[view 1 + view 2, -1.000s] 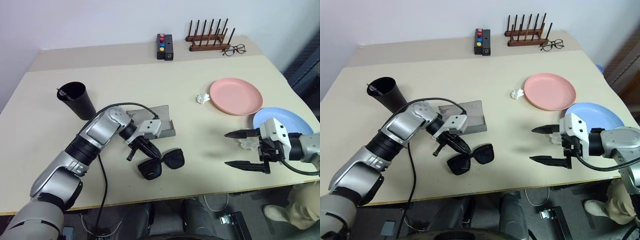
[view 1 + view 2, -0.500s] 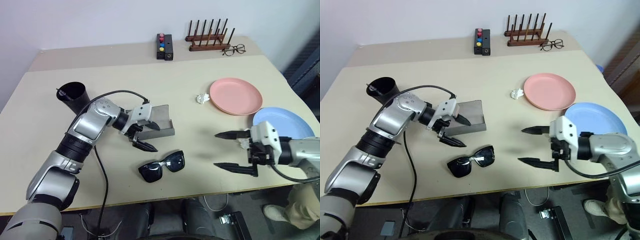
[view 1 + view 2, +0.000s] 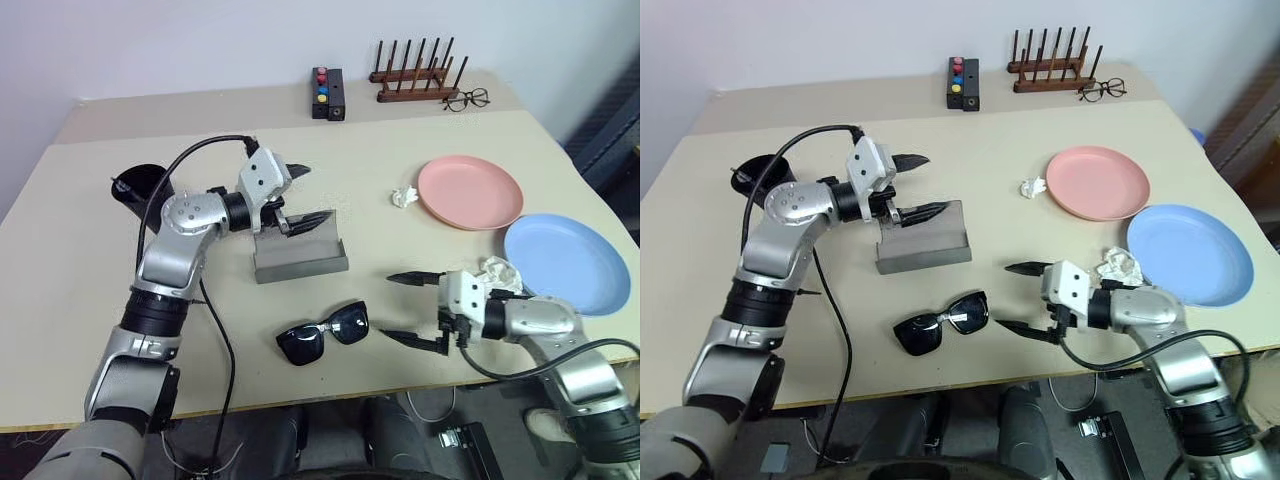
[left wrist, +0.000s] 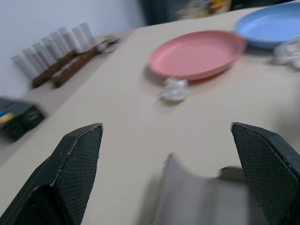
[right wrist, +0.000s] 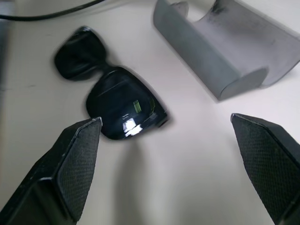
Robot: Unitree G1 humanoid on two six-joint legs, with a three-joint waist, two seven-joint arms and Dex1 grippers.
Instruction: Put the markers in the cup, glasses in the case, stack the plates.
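The black sunglasses (image 3: 325,333) lie folded shut on the table in front of the grey case (image 3: 300,255), which stands open. My left gripper (image 3: 315,192) hovers open and empty above the case's back edge, pointing right. My right gripper (image 3: 388,307) is open just right of the glasses (image 5: 112,93), and the case (image 5: 225,51) lies beyond them. The black cup (image 3: 140,190) stands at the left, partly behind my left arm, with a slim dark tip at its rim. The pink plate (image 3: 470,192) and blue plate (image 3: 567,262) lie side by side at the right.
One crumpled white paper (image 3: 404,197) lies left of the pink plate, another (image 3: 497,270) beside the blue plate, close to my right arm. At the table's back stand a wooden rack (image 3: 415,80), wire-framed spectacles (image 3: 468,99) and a black button box (image 3: 329,93).
My left gripper let go of the sunglasses, opened, rose and swung over the case. The right gripper moved left and down toward the sunglasses, which now lie free on the table.
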